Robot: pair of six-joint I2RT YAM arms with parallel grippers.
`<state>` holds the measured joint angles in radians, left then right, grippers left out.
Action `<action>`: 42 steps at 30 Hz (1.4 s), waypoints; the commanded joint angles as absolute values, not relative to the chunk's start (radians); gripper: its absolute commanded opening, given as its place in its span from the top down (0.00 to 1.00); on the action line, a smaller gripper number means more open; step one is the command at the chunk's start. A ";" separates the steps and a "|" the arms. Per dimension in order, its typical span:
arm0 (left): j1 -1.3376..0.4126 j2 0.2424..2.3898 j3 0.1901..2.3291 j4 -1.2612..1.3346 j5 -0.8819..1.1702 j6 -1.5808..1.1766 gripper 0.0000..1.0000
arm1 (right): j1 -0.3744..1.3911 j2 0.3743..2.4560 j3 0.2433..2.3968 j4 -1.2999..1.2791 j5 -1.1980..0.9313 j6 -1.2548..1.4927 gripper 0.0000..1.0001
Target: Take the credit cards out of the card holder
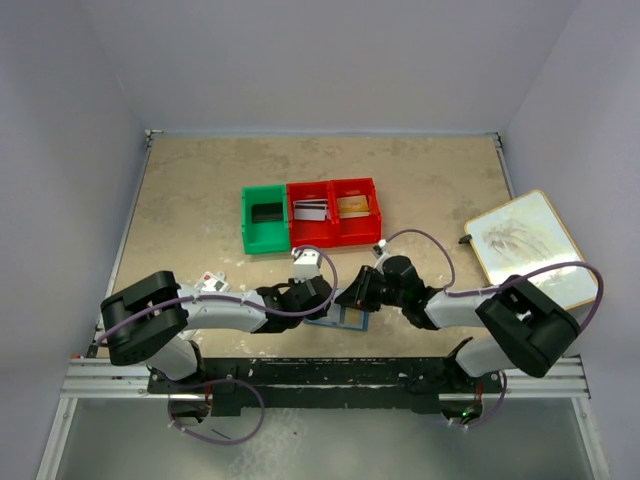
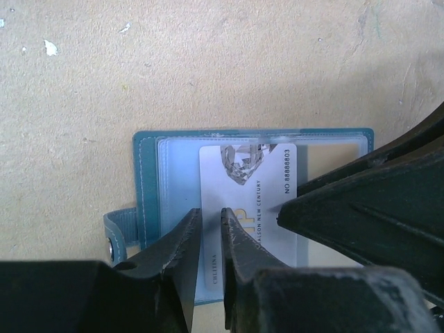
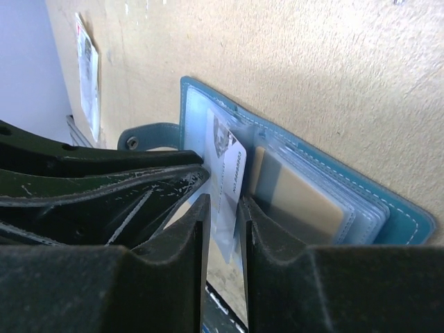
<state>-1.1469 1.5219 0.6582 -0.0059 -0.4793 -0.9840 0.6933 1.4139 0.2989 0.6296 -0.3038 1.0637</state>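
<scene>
The sandy table (image 2: pixel 208 69) carries the open blue card holder (image 2: pixel 147 182), lying flat near the arms' bases. The left gripper (image 2: pixel 211 215) bears down on its clear sleeves, fingers only a narrow slit apart and holding nothing. The right gripper (image 3: pixel 223 205) is part open around the edge of a white card (image 2: pixel 257 180) that sticks partway out of a sleeve.

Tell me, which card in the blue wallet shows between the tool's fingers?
The white card printed NO 88888803, not the tan card sleeved beside it.
</scene>
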 commanded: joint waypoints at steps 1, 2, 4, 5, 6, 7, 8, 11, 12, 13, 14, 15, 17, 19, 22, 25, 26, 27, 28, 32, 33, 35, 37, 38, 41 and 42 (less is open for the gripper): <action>-1.147 1.514 0.652 -0.029 -0.478 -0.983 0.85 | 0.689 1.430 0.315 0.689 -0.268 1.082 0.74; -1.147 1.514 0.652 -0.030 -0.479 -0.983 0.85 | 0.689 1.436 0.320 0.687 -0.268 1.079 0.74; -1.147 1.514 0.653 -0.033 -0.483 -0.983 0.86 | 0.689 1.448 0.326 0.698 -0.272 1.075 0.75; -1.147 1.513 0.653 -0.034 -0.484 -0.983 0.86 | 0.689 1.457 0.329 0.705 -0.279 1.071 0.75; -1.147 1.513 0.654 -0.035 -0.486 -0.984 0.87 | 0.690 1.467 0.336 0.709 -0.286 1.066 0.76; -1.147 1.508 0.654 -0.034 -0.486 -0.986 0.87 | 0.689 1.477 0.341 0.715 -0.291 1.061 0.76; -1.147 1.506 0.652 -0.032 -0.487 -0.988 0.87 | 0.690 1.486 0.344 0.718 -0.296 1.057 0.77; -1.147 1.498 0.650 -0.036 -0.493 -0.990 0.87 | 0.690 1.500 0.342 0.740 -0.321 1.042 0.78; -1.147 1.499 0.651 -0.042 -0.497 -0.990 0.87 | 0.690 1.505 0.342 0.751 -0.333 1.039 0.79; -1.147 1.499 0.652 -0.047 -0.499 -0.990 0.87 | 0.690 1.509 0.342 0.758 -0.341 1.037 0.79; -1.147 1.500 0.652 -0.050 -0.501 -0.989 0.87 | 0.690 1.513 0.339 0.772 -0.352 1.036 0.79; -1.147 1.500 0.650 -0.051 -0.502 -0.989 0.87 | 0.690 1.514 0.332 0.782 -0.360 1.037 0.80; -1.147 1.501 0.652 -0.053 -0.505 -0.989 0.87 | 0.690 1.509 0.321 0.791 -0.361 1.043 0.83; -1.147 1.502 0.653 -0.050 -0.504 -0.989 0.88 | 0.690 1.500 0.317 0.782 -0.357 1.036 0.88; -1.147 1.504 0.652 -0.048 -0.502 -0.989 0.88 | 0.690 1.480 0.315 0.739 -0.344 1.024 0.92; -1.147 1.503 0.652 -0.052 -0.502 -0.990 0.88 | 0.690 1.448 0.297 0.698 -0.350 1.025 0.95; -1.147 1.503 0.651 -0.053 -0.503 -0.991 0.88 | 0.690 1.438 0.293 0.688 -0.348 1.030 0.95; -1.147 1.501 0.650 -0.055 -0.502 -0.991 0.88 | 0.690 1.427 0.288 0.678 -0.342 1.031 0.96; -1.147 1.501 0.649 -0.055 -0.502 -0.992 0.88 | 0.690 1.417 0.285 0.670 -0.336 1.031 0.96; -1.147 1.497 0.645 -0.052 -0.498 -0.993 0.88 | 0.690 1.405 0.272 0.690 -0.322 1.033 0.88; -1.147 1.497 0.644 -0.050 -0.496 -0.992 0.88 | 0.690 1.410 0.274 0.717 -0.323 1.040 0.84; -1.147 1.499 0.646 -0.045 -0.496 -0.991 0.88 | 0.690 1.432 0.272 0.752 -0.343 1.055 0.77; -1.147 1.500 0.646 -0.042 -0.494 -0.990 0.88 | 0.693 1.454 0.272 0.782 -0.355 1.070 0.75; -1.147 1.500 0.647 -0.042 -0.492 -0.989 0.89 | 0.695 1.461 0.270 0.790 -0.355 1.080 0.73; -1.147 1.499 0.646 -0.041 -0.489 -0.991 0.89 | 0.714 1.468 0.277 0.754 -0.324 1.108 0.73; -1.148 1.500 0.646 -0.039 -0.490 -0.990 0.89 | 0.728 1.466 0.276 0.750 -0.308 1.123 0.73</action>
